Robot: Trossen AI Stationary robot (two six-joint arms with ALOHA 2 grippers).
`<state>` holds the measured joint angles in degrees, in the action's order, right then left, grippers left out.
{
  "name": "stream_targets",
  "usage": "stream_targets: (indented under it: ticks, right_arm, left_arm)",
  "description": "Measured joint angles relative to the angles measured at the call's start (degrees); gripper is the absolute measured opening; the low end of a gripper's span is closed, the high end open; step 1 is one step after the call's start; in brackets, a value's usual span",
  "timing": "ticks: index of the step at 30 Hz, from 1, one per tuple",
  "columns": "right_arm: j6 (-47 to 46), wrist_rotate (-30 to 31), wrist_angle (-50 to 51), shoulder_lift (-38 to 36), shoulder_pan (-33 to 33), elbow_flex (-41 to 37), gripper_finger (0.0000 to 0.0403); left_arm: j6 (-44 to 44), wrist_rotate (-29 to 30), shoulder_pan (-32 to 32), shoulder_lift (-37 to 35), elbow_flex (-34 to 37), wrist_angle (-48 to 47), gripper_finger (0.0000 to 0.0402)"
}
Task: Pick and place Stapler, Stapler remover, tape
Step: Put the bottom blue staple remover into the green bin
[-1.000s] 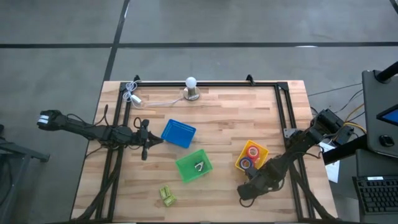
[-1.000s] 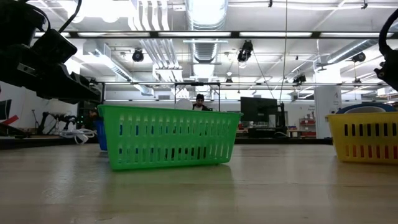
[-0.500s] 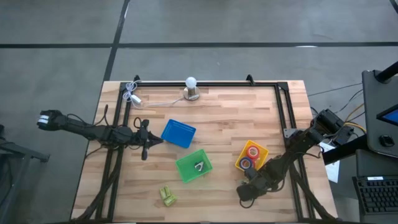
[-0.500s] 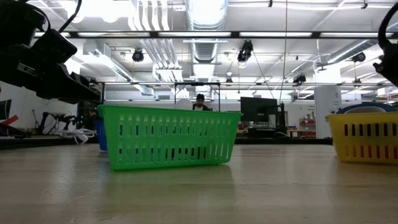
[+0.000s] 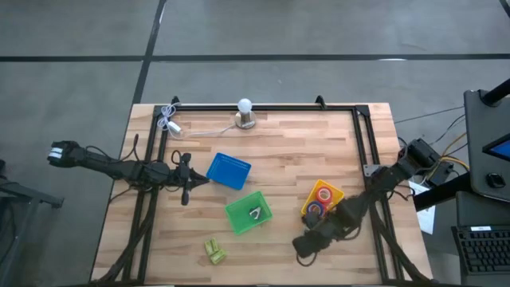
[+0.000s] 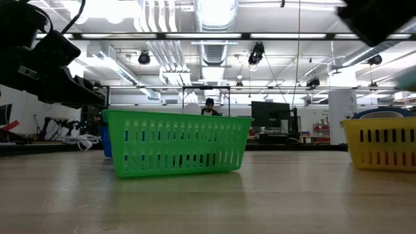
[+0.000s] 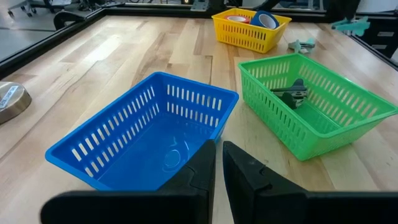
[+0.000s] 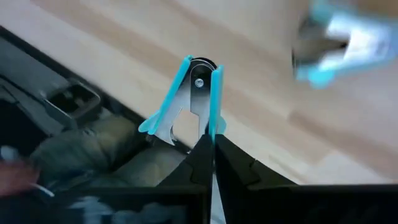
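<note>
My right gripper [image 5: 305, 244] is near the table's near edge, left of the yellow bin [image 5: 335, 199], shut on a light-blue stapler remover [image 8: 189, 93]. A second light-blue remover [image 7: 301, 45] lies on the table by the yellow bin, which holds the red and blue tape rolls [image 7: 252, 20]. A dark stapler remover [image 7: 292, 93] lies in the green bin [image 5: 248, 212]. Two green staplers [image 5: 213, 251] lie on the table near its near edge. My left gripper [image 7: 217, 168] waits, shut, at the blue bin's [image 5: 229, 171] left side. My right gripper pinches the light-blue stapler remover between its two shut fingers [image 8: 200, 158] by one blue handle wing [image 8: 212, 118]. The remover's pivot end [image 8: 199, 68] points away from the fingers, and the piece is lifted clear of the table.
A white bulb on a round base [image 5: 245, 112] and a coiled white cable [image 5: 169, 121] sit at the far edge. A black frame rail [image 5: 366, 151] runs along the table's right side. Bare wood lies between the green bin and the near edge.
My right gripper has moved toward the table's left along the near edge, carrying the light-blue stapler remover. Its arm now shows blurred at the top right of the low view. The left arm has kept still.
</note>
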<state>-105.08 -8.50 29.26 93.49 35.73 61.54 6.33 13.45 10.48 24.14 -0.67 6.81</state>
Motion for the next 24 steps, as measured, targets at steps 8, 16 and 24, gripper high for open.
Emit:
stream_targets:
  ticks: [8,16,24]
  right_arm:
    - [15.21,3.09,9.55,-0.11,-9.90,7.94,0.0008]
    - [31.93,4.25,10.62,0.50,-21.77,13.26,0.0008]
    - [39.98,3.12,8.06,5.21,-28.42,18.87,0.0008]
  left_arm:
    - [0.07,0.07,0.00,0.00,0.00,-0.02,0.0035]
    - [0.13,0.08,0.00,0.00,0.00,-0.01,0.0035]
    - [0.13,0.09,0.00,0.00,0.00,-0.02,0.0035]
